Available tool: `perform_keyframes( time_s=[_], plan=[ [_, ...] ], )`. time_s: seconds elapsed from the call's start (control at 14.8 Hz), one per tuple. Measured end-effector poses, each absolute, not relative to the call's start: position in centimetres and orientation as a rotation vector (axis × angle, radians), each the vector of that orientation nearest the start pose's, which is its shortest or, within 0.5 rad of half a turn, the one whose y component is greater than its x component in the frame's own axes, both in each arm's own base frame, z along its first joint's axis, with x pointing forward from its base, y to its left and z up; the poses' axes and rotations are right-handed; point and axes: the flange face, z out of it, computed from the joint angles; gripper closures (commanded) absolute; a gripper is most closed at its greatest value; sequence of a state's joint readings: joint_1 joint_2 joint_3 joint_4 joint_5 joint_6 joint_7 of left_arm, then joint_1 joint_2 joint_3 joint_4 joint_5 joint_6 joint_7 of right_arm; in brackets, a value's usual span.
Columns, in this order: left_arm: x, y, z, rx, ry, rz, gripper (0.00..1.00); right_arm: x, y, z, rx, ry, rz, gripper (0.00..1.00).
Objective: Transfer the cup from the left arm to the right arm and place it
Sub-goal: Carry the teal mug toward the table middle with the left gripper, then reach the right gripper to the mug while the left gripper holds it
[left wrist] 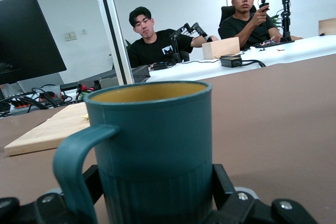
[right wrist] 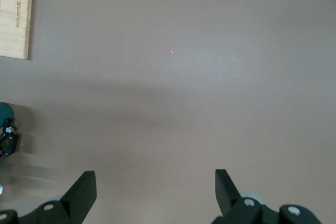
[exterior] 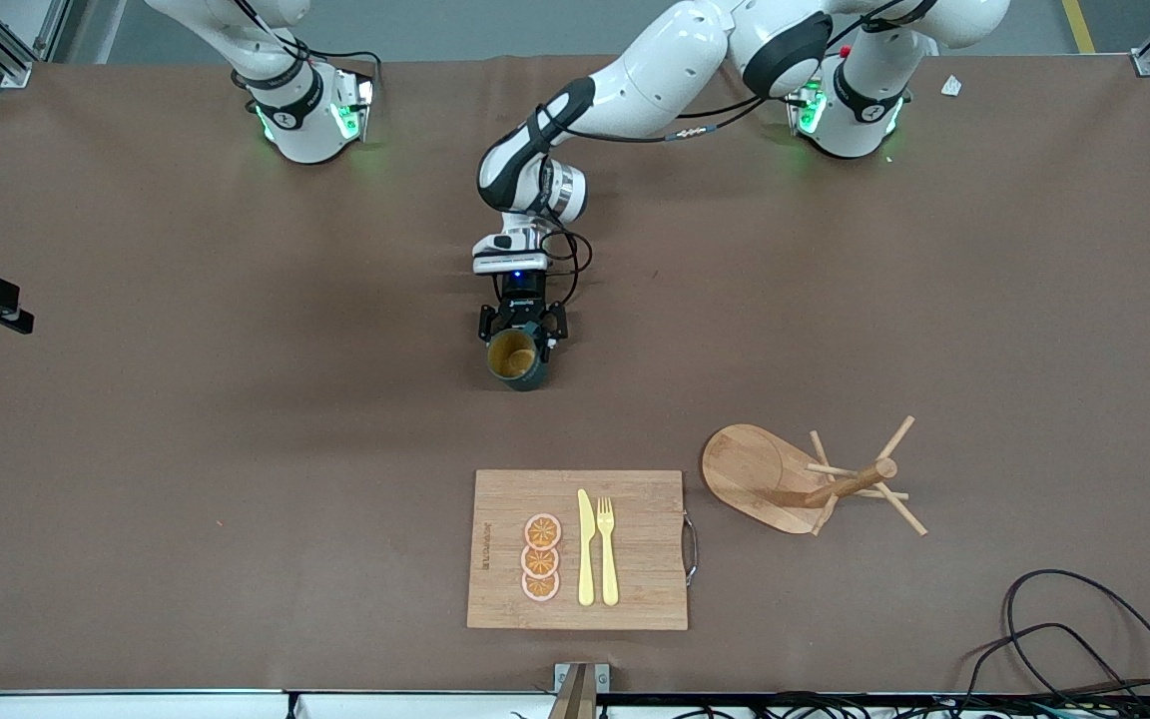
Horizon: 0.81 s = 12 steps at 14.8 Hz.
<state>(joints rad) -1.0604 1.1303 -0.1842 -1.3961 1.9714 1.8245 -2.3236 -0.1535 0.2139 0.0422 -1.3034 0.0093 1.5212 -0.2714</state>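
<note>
A: So, the front view?
B: Centre of frame: the left tool is clenched on the cup over the bare table; a cutting board lies lower.

A: Left wrist view?
B: The cup fills the middle, upright, between the fingers.

A: Right wrist view?
B: The right tool hangs released at bottom centre, waiting over the table.
</note>
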Motion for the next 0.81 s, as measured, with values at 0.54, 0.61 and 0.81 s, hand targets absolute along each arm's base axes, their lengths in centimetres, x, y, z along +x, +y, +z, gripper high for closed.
perform_keyframes(
  time_s=[0.54,0.61,0.81],
  plan=[
    [30.4,-65.5,10.4,-2.419,0.012,-1.886,0.00,61.6,-2.4,58.8,-3.099,-0.173,0.070,0.00],
    [30.3,-65.9,11.8,-2.431,-0.009,-1.862,0.00,61.9,-1.3,57.7,-3.101,-0.153,0.069,0.00],
    [30.5,-66.6,15.9,-2.464,-0.088,-1.795,0.00,62.3,1.7,54.7,-3.105,-0.102,0.076,0.00]
  ],
)
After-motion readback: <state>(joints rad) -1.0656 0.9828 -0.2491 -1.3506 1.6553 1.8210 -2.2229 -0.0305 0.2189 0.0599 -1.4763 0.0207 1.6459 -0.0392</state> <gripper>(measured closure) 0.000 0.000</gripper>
